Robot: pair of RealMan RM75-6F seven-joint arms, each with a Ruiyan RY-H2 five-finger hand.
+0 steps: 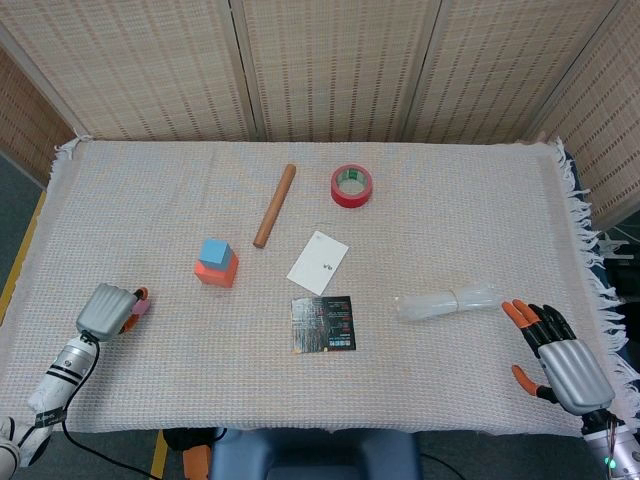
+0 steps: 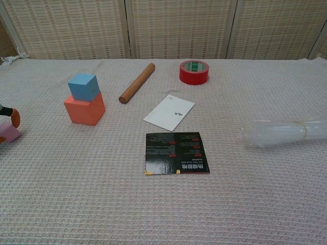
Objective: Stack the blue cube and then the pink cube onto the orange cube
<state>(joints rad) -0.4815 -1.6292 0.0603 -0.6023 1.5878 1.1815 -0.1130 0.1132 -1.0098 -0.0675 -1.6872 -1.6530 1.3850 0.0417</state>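
The blue cube [image 1: 213, 251] sits on top of the orange cube [image 1: 219, 272] left of the table's middle; the chest view shows the same blue cube [image 2: 83, 86] and orange cube [image 2: 85, 108]. At the near left, my left hand [image 1: 105, 310] has its fingers curled around the pink cube [image 1: 141, 303], which is mostly hidden. In the chest view only a corner of the pink cube [image 2: 9, 132] and one orange fingertip [image 2: 15, 118] show at the left edge. My right hand [image 1: 558, 353] lies at the near right with fingers spread, holding nothing.
A wooden rod [image 1: 274, 205] and a red tape roll [image 1: 351, 186] lie behind the stack. A white card [image 1: 318, 262], a black leaflet [image 1: 323, 323] and a clear plastic roll [image 1: 445, 301] lie mid-table. A woven cloth [image 1: 450, 220] covers the table, with a wicker screen behind.
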